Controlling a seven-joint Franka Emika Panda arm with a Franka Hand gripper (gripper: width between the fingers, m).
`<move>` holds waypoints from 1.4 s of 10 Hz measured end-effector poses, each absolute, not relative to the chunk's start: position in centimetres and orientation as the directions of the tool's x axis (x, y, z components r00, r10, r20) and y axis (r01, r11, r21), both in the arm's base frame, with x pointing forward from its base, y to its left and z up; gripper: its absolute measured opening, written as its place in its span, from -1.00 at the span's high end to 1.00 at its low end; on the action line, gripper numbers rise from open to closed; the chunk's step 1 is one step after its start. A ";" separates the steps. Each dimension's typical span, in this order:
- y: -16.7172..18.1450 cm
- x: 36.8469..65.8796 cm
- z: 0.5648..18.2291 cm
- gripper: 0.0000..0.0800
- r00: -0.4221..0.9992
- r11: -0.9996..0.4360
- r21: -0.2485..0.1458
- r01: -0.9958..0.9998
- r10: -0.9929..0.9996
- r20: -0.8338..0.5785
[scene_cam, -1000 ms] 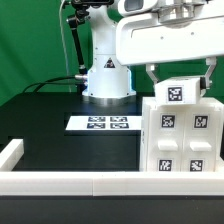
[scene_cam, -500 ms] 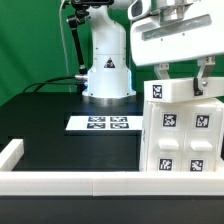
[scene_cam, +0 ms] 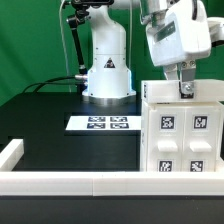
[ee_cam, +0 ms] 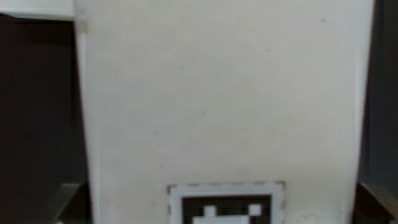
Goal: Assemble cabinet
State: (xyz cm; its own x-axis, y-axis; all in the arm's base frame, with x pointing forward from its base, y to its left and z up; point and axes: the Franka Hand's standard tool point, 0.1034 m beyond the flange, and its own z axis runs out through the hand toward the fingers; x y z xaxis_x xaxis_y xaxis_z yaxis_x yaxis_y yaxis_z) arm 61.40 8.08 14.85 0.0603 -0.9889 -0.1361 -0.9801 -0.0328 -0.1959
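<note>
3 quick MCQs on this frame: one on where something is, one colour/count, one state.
1. The marker board lies where, from the large white plastic box-shaped cabinet?
A. on top of it
B. toward the exterior view's left
C. behind it

2. The tabletop is:
A. black
B. white
C. green

3. The hand is:
A. down at the cabinet's top
B. resting on the tabletop
C. over the marker board

Key: 1 B, board lies on the tabletop left of the cabinet; 2 A, dark surface; 3 A, its tips meet the cabinet's top edge.

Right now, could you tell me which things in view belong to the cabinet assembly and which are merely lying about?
Part of the job:
cabinet
gripper, at the cabinet's top

Just there:
marker board, flat on the table
white rail along the table's near edge
</note>
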 end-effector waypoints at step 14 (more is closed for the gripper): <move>9.0 62.2 18.5 -0.99 0.696 -0.671 -0.246 -0.699 -0.718 -0.018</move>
